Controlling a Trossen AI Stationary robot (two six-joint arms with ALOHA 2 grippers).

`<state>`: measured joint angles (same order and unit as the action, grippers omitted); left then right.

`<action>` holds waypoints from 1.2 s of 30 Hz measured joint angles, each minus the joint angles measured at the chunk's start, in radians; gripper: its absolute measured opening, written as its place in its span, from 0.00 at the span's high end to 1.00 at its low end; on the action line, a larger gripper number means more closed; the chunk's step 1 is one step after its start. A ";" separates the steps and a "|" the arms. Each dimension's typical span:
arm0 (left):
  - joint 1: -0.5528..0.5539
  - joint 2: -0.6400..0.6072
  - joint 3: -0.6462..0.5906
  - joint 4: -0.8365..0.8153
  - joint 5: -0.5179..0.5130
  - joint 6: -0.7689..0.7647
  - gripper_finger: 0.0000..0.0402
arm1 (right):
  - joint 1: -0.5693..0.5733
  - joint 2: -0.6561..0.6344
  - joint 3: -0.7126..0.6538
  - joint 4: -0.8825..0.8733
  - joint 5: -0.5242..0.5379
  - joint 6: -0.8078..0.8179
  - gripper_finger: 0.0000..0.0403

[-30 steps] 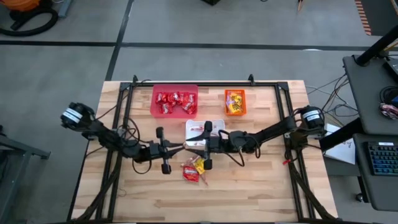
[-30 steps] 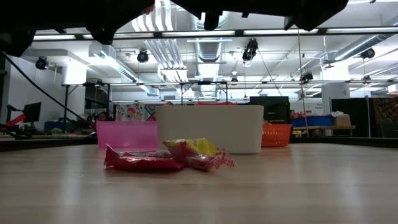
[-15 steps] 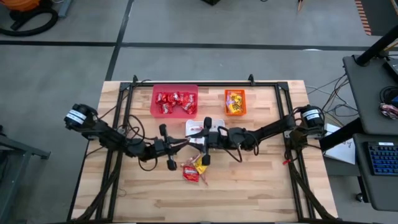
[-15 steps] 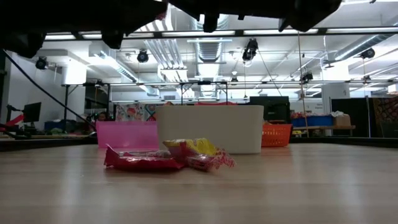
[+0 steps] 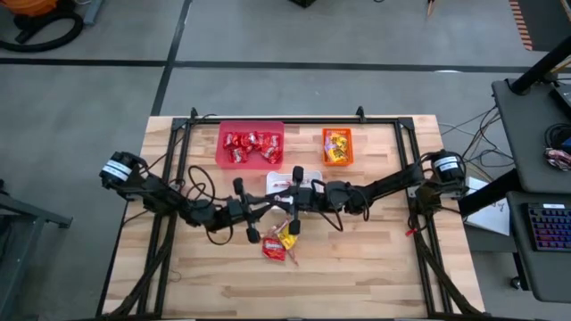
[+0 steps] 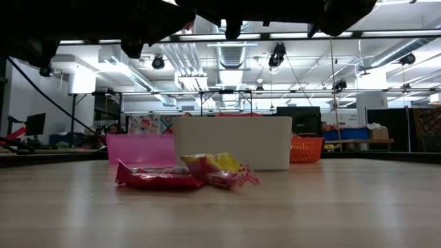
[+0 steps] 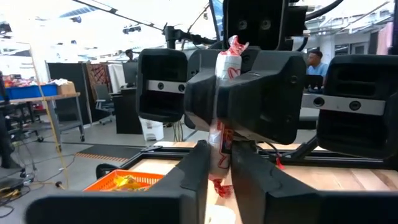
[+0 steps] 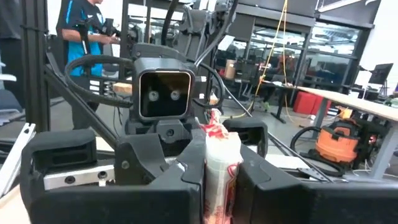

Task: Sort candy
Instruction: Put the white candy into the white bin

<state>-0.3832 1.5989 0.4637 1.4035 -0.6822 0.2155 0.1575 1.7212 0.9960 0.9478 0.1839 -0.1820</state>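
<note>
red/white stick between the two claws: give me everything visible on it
The red-and-white stick is a thin, clear-wrapped candy, white with red printing and a crimped, frilly end. It stands upright in both wrist views, in the air above the table near the white bin. The right claw is closed on it; the left claw has fingers on either side of it too, mid-handover. Nothing else touches it.

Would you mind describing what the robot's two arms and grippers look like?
Both arms are black, slender and jointed, with a white-banded cylinder at each shoulder and loose black cables looping along them. The left gripper and right gripper are blocky black housings with screw holes and flat dark fingers.
</note>
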 joint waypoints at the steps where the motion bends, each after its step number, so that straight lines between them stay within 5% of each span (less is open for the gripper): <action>1: 0.000 -0.002 -0.001 0.000 -0.007 -0.001 0.87 | -0.001 -0.003 0.000 -0.007 0.001 -0.002 0.93; 10: 0.002 -0.011 -0.050 -0.001 -0.099 -0.086 0.69 | -0.058 -0.097 -0.001 -0.316 0.000 0.058 0.93; 20: 0.002 -0.024 -0.131 -0.005 -0.148 -0.188 0.69 | -0.158 -0.130 -0.001 -0.956 0.002 0.230 0.88; 36: -0.002 -0.025 -0.137 -0.025 -0.147 -0.208 0.72 | -0.163 -0.134 0.009 -0.938 0.052 0.263 0.64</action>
<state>-0.3851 1.5738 0.3267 1.3789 -0.8291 0.0076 -0.0058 1.5875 1.0055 0.0096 0.2355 0.0814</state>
